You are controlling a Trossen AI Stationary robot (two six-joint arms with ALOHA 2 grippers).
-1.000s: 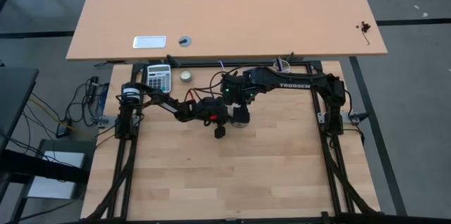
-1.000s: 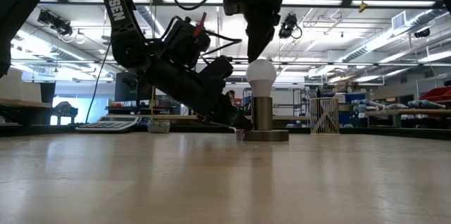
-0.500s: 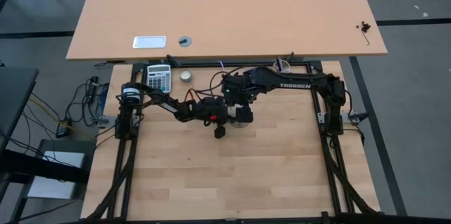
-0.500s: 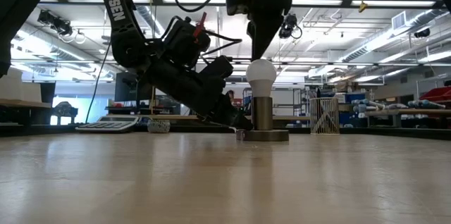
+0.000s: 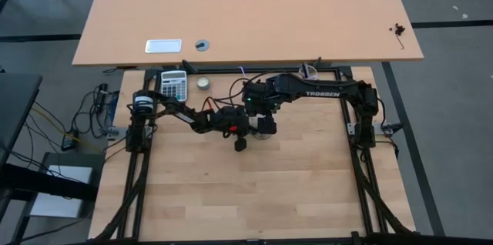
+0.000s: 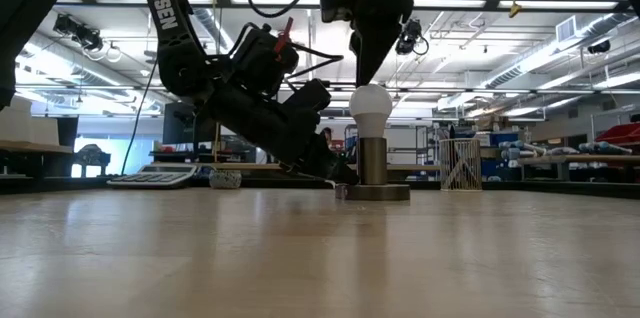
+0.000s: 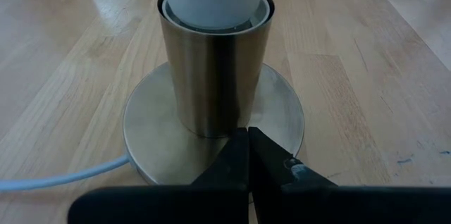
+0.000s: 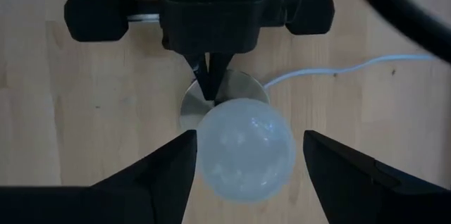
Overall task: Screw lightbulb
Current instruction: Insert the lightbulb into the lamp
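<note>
High view: both arms meet at table centre.

Low view: the lightbulb (image 6: 371,110) stands upright in the socket (image 6: 373,166), the right gripper (image 6: 366,66) directly above.

Left wrist view: left gripper (image 7: 247,155), fingers together, presses the socket's base plate.

Right wrist view: right fingers (image 8: 161,175) stand apart, straddling the globe without touching it.

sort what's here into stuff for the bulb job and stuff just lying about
For the job: bulb, socket, cord, left gripper shut on the socket's base, right gripper open around the bulb.

Lying about: calculator, tin.
</note>
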